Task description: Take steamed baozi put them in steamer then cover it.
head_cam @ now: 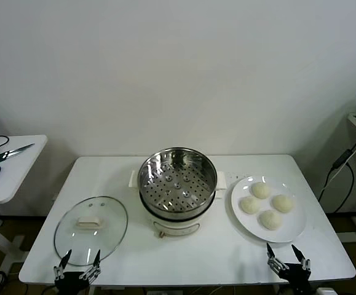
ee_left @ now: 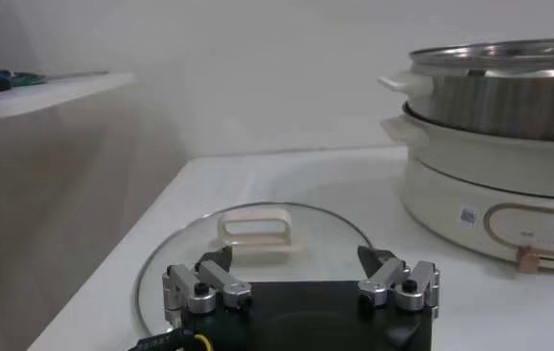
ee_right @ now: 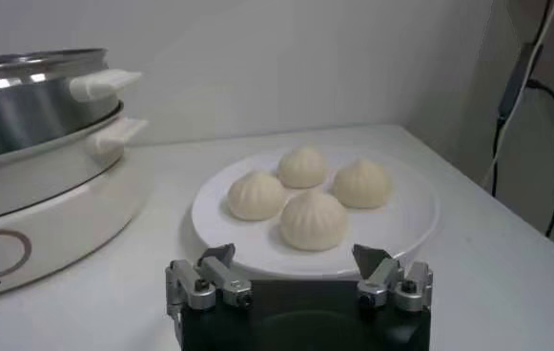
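Several off-white baozi (head_cam: 265, 205) lie on a white plate (head_cam: 245, 226) at the right of the table; the right wrist view shows them too (ee_right: 312, 219). The steel steamer (head_cam: 177, 182) stands uncovered at mid-table on its cream base, its perforated tray bare. It also shows in the left wrist view (ee_left: 505, 162) and the right wrist view (ee_right: 38, 162). The glass cover (head_cam: 91, 228) with its cream knob (ee_left: 260, 235) lies flat on the table at the left. My left gripper (head_cam: 77, 267) is open at the front edge, just before the cover. My right gripper (head_cam: 288, 261) is open at the front edge, just before the plate.
A white side table (head_cam: 8, 175) stands to the left with scissors and a blue mouse on it. A black cable (head_cam: 340, 166) hangs by a shelf at the far right. The white table top (head_cam: 184, 258) runs between cover, steamer and plate.
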Controlling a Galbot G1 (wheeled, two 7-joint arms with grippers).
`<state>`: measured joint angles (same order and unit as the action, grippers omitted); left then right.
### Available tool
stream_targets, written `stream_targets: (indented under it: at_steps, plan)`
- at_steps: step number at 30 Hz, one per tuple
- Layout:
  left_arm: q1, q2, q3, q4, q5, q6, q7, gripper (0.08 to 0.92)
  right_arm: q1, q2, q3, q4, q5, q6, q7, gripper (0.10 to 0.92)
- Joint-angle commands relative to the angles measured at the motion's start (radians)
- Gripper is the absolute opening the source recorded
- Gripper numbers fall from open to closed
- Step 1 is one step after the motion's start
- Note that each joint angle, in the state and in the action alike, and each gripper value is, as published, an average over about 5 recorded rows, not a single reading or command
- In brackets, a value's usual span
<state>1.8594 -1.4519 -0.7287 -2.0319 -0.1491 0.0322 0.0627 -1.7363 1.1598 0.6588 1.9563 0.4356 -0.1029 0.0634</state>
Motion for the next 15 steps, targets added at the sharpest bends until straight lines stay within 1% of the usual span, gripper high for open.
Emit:
stream_targets:
  at_steps: [1,3,6,8,12,15]
  plan:
    - [0.001,-0.001,0.001,-0.003,0.003,0.001,0.0,0.823,0.061,-0.008,0.015,-0.001,-0.051,-0.038,-0.005,0.823]
    - [-0.001,0.0,0.001,-0.005,0.005,0.001,0.001,0.823,0.119,-0.045,0.024,-0.002,-0.071,-0.097,0.005,0.823]
    - [-0.004,0.002,0.001,-0.007,0.007,0.001,0.001,0.823,0.269,-0.142,0.015,-0.029,-0.079,-0.18,0.033,0.823]
    - [-0.006,0.003,0.001,-0.007,0.008,0.0,0.001,0.823,0.392,-0.226,-0.008,-0.076,-0.072,-0.213,0.003,0.823]
    - [-0.01,0.005,0.003,-0.006,0.011,-0.001,0.001,0.823,0.641,-0.424,-0.105,-0.231,-0.103,-0.247,-0.154,0.823]
    - [-0.015,0.006,0.004,-0.002,0.026,-0.002,0.001,0.823,0.819,-0.585,-0.248,-0.361,-0.17,-0.231,-0.334,0.823]
